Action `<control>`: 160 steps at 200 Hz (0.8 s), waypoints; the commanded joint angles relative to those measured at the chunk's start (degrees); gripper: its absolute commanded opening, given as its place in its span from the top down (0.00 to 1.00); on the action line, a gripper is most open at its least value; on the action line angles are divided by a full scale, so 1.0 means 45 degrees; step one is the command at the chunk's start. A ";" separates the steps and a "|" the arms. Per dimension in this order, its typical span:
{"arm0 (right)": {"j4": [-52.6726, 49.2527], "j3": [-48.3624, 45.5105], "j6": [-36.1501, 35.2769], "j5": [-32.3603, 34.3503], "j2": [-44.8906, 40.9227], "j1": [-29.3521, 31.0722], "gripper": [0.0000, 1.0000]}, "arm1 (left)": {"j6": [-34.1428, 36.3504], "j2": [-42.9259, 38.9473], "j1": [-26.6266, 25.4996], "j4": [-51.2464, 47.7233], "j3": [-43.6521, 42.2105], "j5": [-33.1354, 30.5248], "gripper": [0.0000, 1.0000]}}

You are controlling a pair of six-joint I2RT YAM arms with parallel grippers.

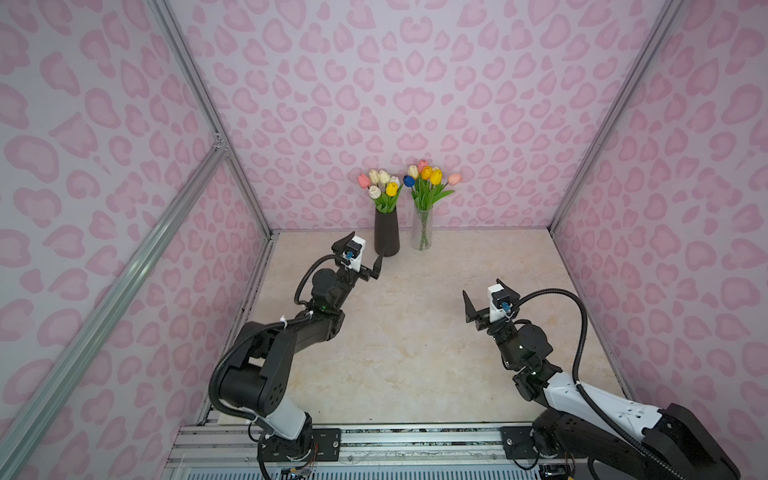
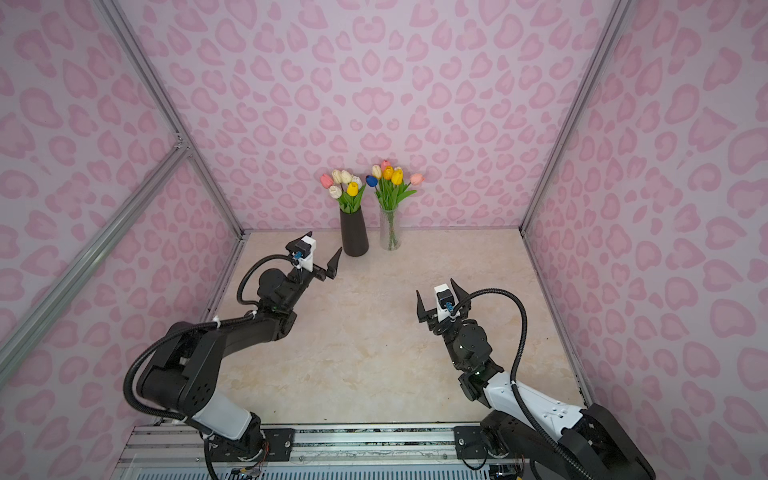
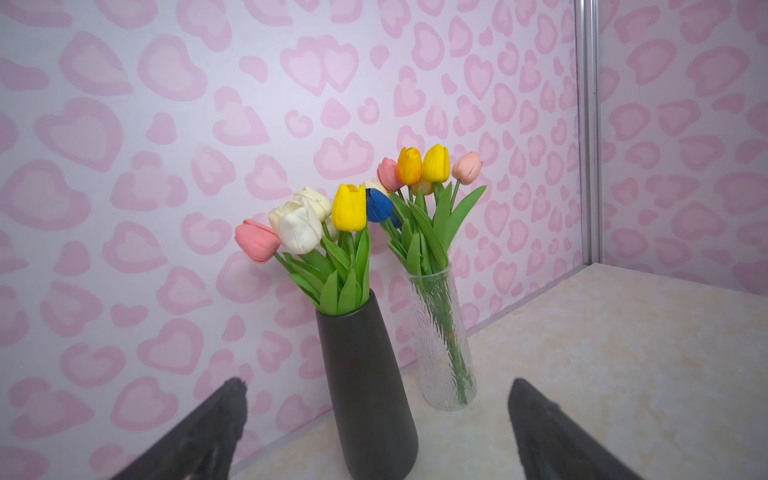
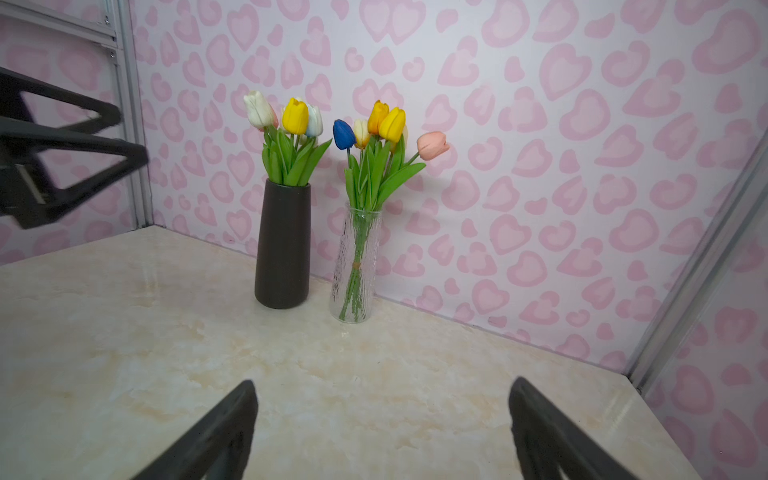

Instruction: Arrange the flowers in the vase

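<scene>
Nearest of all, the right hand [image 1: 482, 287] is seen above the marbled surface [image 1: 415, 340], well apart from the black vase [image 1: 386, 232] and to the near right of it. Its jaws are spread wide and nothing is held between them.

Farther in, the left hand [image 1: 368, 244] is held to the near left of the black vase, high above the surface. Its jaws are also opened wide and are empty. In both top views one fingertip is drawn over the lower edge of the vase, but in the right wrist view a gap is seen, so it is probably not touching.

Behind the hands, the black vase stands upright on the surface. A glass vase [image 1: 422, 230] is placed just beside it on its right, with a small gap between them. The flowers [image 1: 382, 185] are found in these two vases, with their stems down. In the black vase pink, white, cream and yellow heads are counted. In the glass vase orange, yellow, cream and pink heads are seen, and a blue tulip [image 4: 344, 134] is leaned toward the black vase.

Directly behind the black vase the back wall [image 1: 415, 104] is seen, covered with pink hearts.
</scene>
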 commanded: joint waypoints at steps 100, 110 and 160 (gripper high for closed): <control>0.7701 0.0010 -0.3620 1.0542 0.6923 -0.1135 0.02 | 0.0513 -0.2167 -0.1338 -0.1987 -0.4504 -1.3689 0.03; 0.7754 0.0019 -0.3431 1.0587 0.7344 -0.1253 0.02 | -0.0193 -0.2070 -0.0862 -0.2054 -0.4693 -1.2969 0.03; 0.7637 -0.0571 -0.1832 0.8308 0.7488 -0.2016 0.04 | -0.1177 -0.2406 0.0993 -0.1501 -0.5214 -0.8945 0.03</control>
